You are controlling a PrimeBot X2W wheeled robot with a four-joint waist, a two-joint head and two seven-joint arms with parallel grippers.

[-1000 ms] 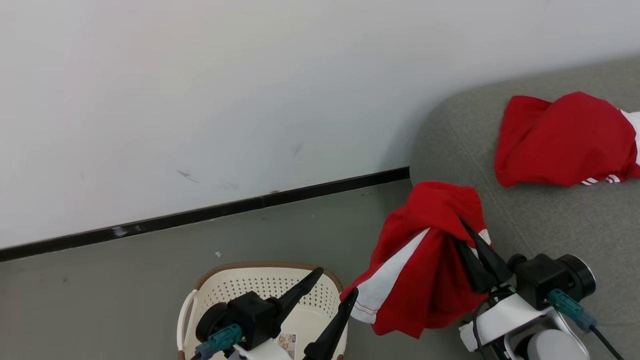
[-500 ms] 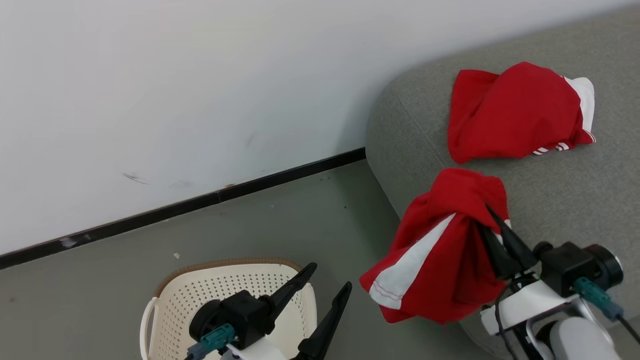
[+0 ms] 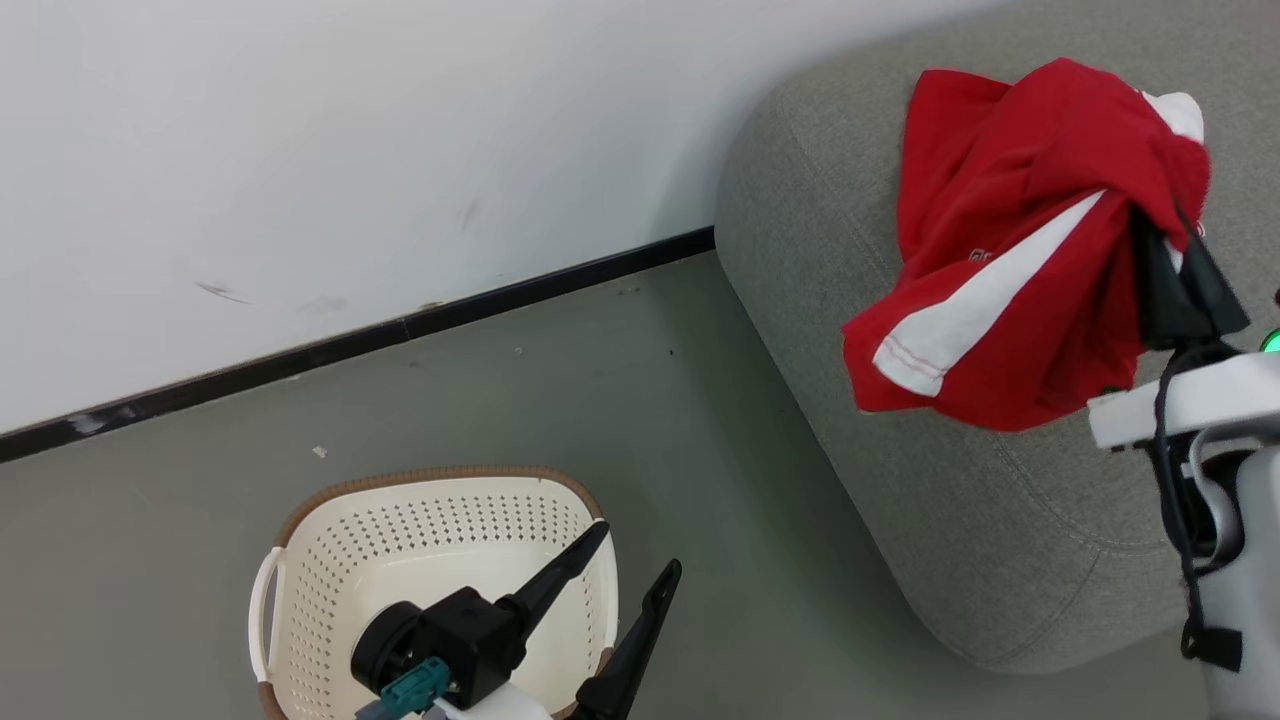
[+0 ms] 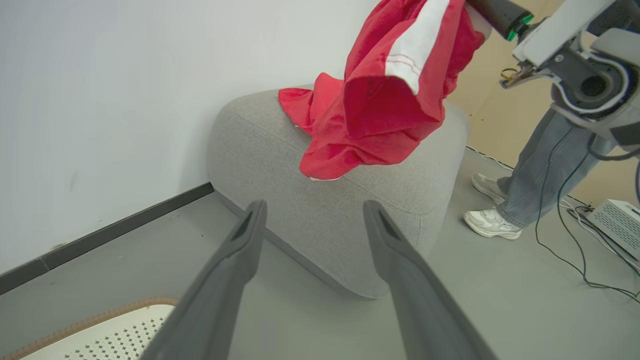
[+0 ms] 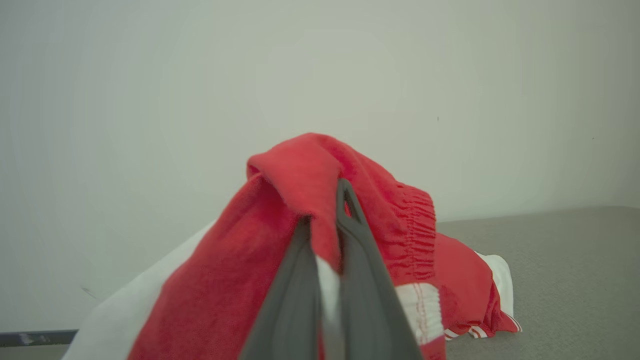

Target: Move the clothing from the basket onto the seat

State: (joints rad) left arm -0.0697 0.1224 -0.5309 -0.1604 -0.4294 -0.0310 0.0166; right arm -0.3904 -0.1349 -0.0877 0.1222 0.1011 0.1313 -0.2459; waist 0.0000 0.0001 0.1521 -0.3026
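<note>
**Red clothing aloft over seat**

Pinches the clothing (image 3: pixel 1010 300) in the right gripper (image 3: pixel 1150 240), fingers pressed together, cloth draping from them just above the seat (image 3: pixel 1000 540). Holds the left gripper (image 3: pixel 636 548) spread, empty, by the basket (image 3: pixel 300 520).

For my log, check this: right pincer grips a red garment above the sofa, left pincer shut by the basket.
One error: the left wrist view shows the left pincer open, fingers spread, by the basket. The right pincer does grip a red garment above the sofa.
</note>
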